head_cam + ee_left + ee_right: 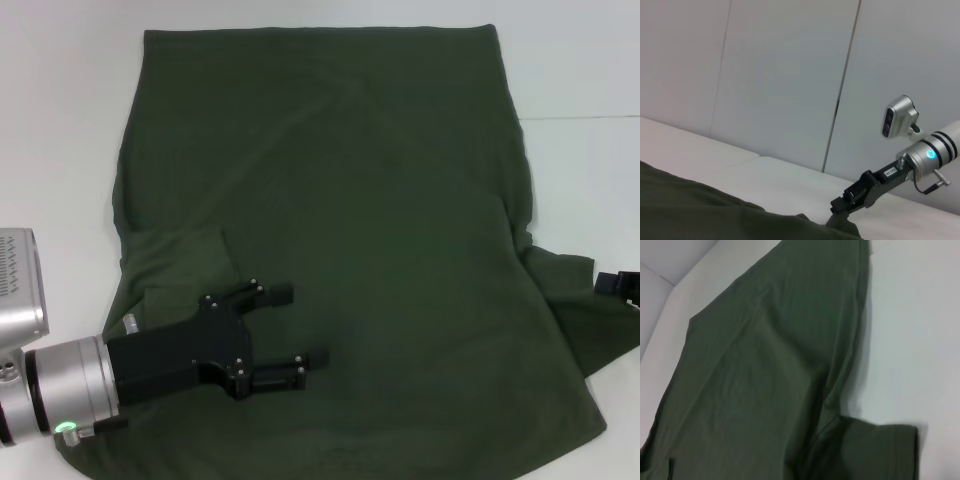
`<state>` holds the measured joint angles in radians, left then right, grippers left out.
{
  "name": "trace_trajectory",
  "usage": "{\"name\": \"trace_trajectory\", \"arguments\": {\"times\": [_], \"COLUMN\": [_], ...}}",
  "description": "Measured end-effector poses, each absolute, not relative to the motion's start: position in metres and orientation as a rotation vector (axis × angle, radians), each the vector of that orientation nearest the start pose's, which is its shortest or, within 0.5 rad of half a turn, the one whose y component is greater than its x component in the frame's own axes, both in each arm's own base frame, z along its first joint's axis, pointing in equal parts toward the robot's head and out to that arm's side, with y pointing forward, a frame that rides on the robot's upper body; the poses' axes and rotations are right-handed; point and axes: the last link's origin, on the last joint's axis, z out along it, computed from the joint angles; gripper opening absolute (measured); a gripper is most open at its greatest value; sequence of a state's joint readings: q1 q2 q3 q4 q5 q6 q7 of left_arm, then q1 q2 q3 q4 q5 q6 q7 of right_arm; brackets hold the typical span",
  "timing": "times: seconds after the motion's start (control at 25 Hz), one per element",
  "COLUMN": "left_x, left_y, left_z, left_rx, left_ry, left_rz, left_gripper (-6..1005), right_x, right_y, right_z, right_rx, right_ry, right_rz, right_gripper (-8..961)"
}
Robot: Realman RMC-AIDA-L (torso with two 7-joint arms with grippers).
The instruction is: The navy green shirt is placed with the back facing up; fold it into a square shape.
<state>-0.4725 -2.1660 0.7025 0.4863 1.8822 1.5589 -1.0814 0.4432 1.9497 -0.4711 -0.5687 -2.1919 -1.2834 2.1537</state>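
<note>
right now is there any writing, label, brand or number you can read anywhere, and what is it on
No text can be read in any view.
The navy green shirt shows only plain fabric, no lettering.
A small white label on the right gripper, seen in the left wrist view, has dark characters too small to read.
The left gripper, fingers open over the shirt, carries no visible marking.
The table bears no sign.

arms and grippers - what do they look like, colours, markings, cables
The left gripper is matte black and angular, with small silver screws and blocky fingers, on a brushed silver cylindrical wrist with black rings and a green light. The right gripper is also black, with a white label, a silver wrist, a blue light, a thin black cable and a silver camera housing.
</note>
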Motion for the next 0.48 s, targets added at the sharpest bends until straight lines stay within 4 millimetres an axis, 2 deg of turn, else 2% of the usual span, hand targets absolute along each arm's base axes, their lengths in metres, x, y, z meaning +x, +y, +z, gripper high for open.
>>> {"name": "trace_trajectory", "arguments": {"times": [0.16, 0.28, 0.48], "left_x": [-0.2555, -0.2558, -0.2561], "left_y": [0.2919, 0.2923, 0.2927], "left_z": [-0.0547, -0.0546, -0.0546], "left_rx": [-2.685, -2.682, -2.680], "left_ry": [-0.505, -0.506, -0.507], "left_rz": [-0.931, -0.928, -0.926], "left_gripper": [918, 917, 917], "right_x": [0.3755, 0.3756, 0.3778], "right_y": [0.3244, 0.3247, 0.3252], "right_z": [0.0600, 0.0599, 0.0628], "right_rx": [-1.890, -1.886, -1.856], "right_ry": [1.769, 1.769, 1.764], "right_rz": [0.600, 0.603, 0.626], "right_gripper": [436, 196, 14]}}
